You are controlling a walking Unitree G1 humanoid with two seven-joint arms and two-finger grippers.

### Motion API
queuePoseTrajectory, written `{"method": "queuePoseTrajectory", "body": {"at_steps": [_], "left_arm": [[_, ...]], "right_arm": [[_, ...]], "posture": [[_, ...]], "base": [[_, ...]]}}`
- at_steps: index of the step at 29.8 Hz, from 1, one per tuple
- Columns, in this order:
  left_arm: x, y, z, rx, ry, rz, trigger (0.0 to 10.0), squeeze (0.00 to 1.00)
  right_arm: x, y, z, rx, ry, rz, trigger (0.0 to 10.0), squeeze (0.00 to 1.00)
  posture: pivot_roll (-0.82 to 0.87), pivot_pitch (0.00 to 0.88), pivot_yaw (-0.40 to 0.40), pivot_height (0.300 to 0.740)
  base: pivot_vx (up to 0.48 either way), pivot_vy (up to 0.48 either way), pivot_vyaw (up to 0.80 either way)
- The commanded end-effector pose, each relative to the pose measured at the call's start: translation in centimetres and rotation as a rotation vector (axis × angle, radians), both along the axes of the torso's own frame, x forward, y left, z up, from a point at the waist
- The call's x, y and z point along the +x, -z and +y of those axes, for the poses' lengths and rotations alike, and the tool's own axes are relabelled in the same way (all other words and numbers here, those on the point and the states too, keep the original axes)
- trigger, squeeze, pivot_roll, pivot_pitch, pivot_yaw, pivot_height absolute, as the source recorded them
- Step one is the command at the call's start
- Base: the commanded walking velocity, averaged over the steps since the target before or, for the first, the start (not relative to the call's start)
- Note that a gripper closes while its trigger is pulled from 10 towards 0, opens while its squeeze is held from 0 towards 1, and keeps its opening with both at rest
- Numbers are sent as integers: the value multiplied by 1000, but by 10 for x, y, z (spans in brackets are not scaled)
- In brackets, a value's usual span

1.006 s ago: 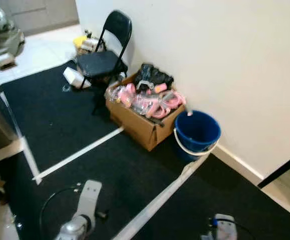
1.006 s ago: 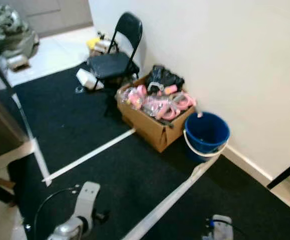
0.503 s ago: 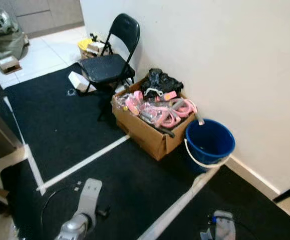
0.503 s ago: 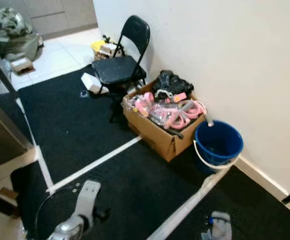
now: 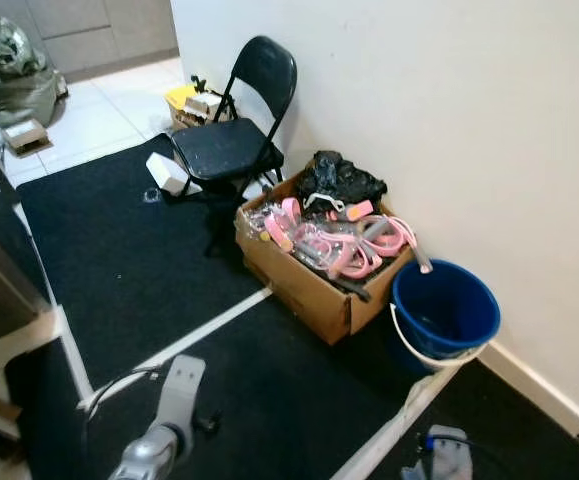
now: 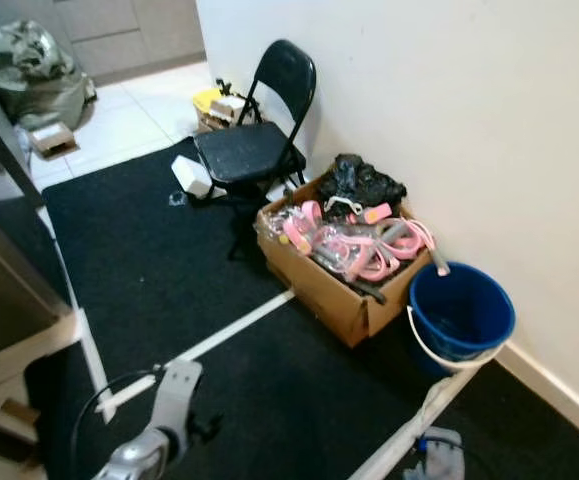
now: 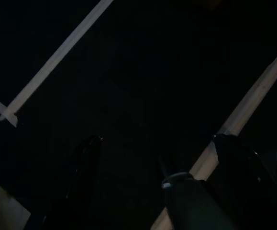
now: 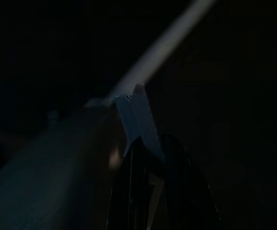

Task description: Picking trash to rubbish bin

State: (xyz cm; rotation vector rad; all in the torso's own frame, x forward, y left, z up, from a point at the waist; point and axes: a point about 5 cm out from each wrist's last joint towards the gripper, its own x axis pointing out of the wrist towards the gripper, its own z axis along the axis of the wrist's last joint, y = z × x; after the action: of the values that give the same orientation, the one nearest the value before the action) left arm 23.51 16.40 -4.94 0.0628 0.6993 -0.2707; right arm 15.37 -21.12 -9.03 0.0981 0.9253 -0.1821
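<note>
The camera had swung toward the bucket (image 5: pixel 445 310), now ahead of the right gripper (image 8: pixel 150 146) clenching a pale scrap (image 8: pixel 136 115), best released squarely above its rim; the left gripper (image 7: pixel 157 141) hung open.
</note>
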Motion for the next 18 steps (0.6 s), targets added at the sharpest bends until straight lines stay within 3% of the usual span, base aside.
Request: {"method": "queuePoseTrajectory", "body": {"at_steps": [1, 18], "left_arm": [[-5, 4, 0, 2, 1, 25, 10000, 0], [-7, 5, 0, 1, -2, 27, 10000, 0]], "right_arm": [[-7, 2, -6, -13, 7, 26, 10000, 0], [-9, 3, -6, -17, -3, 30, 10000, 0]], "posture": [[22, 132, 50, 740], [21, 133, 49, 740]], "base": [[330, 0, 0], [329, 0, 0]]}}
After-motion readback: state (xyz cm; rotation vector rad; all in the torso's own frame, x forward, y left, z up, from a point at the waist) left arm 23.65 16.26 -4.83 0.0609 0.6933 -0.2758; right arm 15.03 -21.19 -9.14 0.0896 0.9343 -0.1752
